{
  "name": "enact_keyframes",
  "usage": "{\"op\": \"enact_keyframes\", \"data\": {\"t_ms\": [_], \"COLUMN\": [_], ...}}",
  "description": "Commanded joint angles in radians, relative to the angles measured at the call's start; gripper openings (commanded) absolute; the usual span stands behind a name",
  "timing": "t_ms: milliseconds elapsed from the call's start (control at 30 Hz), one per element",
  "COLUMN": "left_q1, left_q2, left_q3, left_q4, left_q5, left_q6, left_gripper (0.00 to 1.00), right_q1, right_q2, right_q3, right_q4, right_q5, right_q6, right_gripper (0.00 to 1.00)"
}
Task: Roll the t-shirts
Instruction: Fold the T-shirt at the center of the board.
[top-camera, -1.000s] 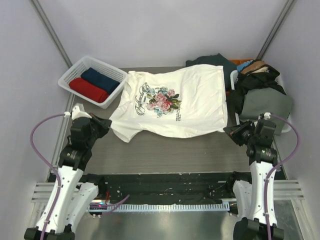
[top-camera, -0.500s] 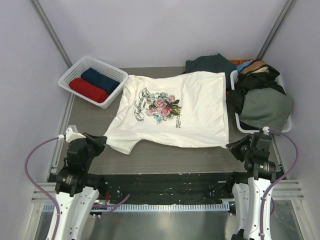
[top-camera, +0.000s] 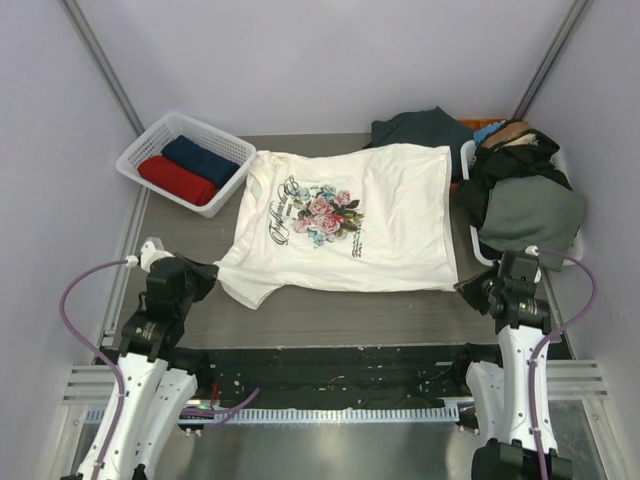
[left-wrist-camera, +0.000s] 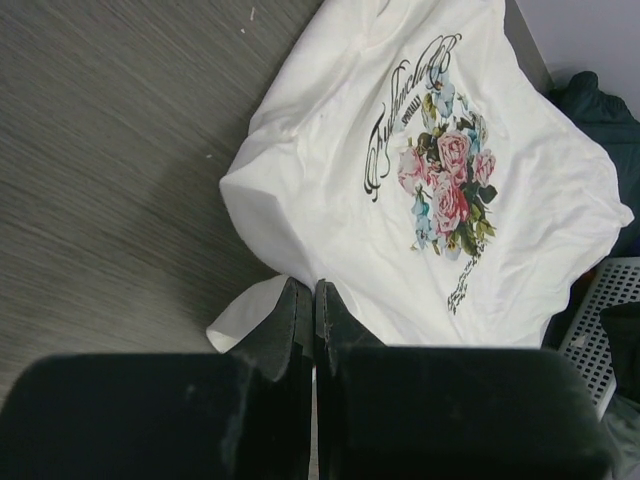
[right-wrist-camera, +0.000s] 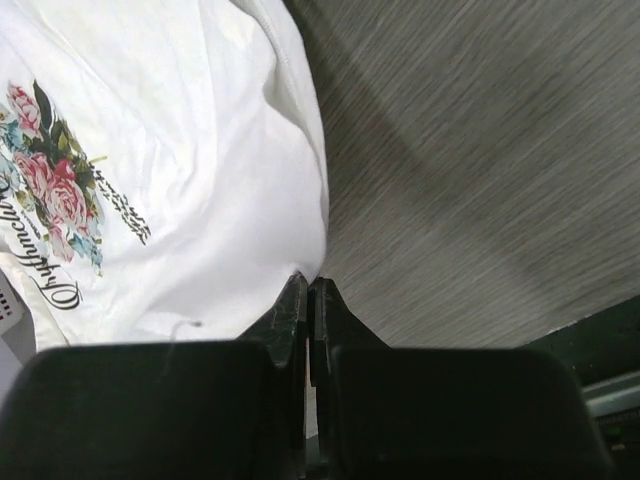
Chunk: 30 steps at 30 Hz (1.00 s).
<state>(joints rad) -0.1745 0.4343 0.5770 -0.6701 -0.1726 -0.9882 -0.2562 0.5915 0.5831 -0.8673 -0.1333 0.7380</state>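
**A:** What takes up most of the scene?

**B:** The grey table (top-camera: 330, 310). The cream t-shirt (top-camera: 400, 220) lies spread flat across its middle, print side up. It has roses and black script on the chest, with the collar to the left and the hem to the right.

**A:** And around the shirt?

**B:** At the right edge, a heap of dark clothes (top-camera: 520, 200) spills over a second basket (top-camera: 473, 243). A dark green garment (top-camera: 420, 128) lies at the back, just beyond the shirt's far edge. In the back left corner sits a white lattice basket (top-camera: 135, 155), just beside the collar. It holds a red t-shirt (top-camera: 175, 180) and a navy t-shirt (top-camera: 200, 158), both rolled and lying side by side.

**A:** What about the fingers?

**B:** The left fingers (left-wrist-camera: 300, 315) are clenched tight with no gap between them, nipping the edge of the near sleeve. The right fingers (right-wrist-camera: 295, 310) are clenched just as tight on the cloth at the near corner of the hem. Both pairs sit low over the table, one at each near corner of the shirt.
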Motion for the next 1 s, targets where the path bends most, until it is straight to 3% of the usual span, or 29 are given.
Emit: {"op": "enact_keyframes", "data": {"t_ms": [0, 433, 667, 967], "left_q1": [0.003, 0.004, 0.004, 0.003], "left_q2": [0.099, 0.428, 0.581, 0.75], "left_q3": [0.024, 0.135, 0.23, 0.346], "left_q4": [0.191, 0.438, 0.495, 0.563], "left_q5": [-0.025, -0.056, -0.085, -0.076], "left_q6": [0.006, -0.01, -0.01, -0.004], "left_gripper": [0.0, 0.0, 0.0, 0.0], "right_q1": [0.005, 0.067, 0.067, 0.067], "right_q2": [0.114, 0.461, 0.536, 0.669], "right_q3": [0.023, 0.151, 0.21, 0.281], "right_q4": [0.177, 0.353, 0.408, 0.467], "right_q5": [-0.005, 0.119, 0.193, 0.169], "right_q6": [0.037, 0.054, 0.046, 0.05], "right_gripper": [0.01, 0.01, 0.01, 0.01]}}
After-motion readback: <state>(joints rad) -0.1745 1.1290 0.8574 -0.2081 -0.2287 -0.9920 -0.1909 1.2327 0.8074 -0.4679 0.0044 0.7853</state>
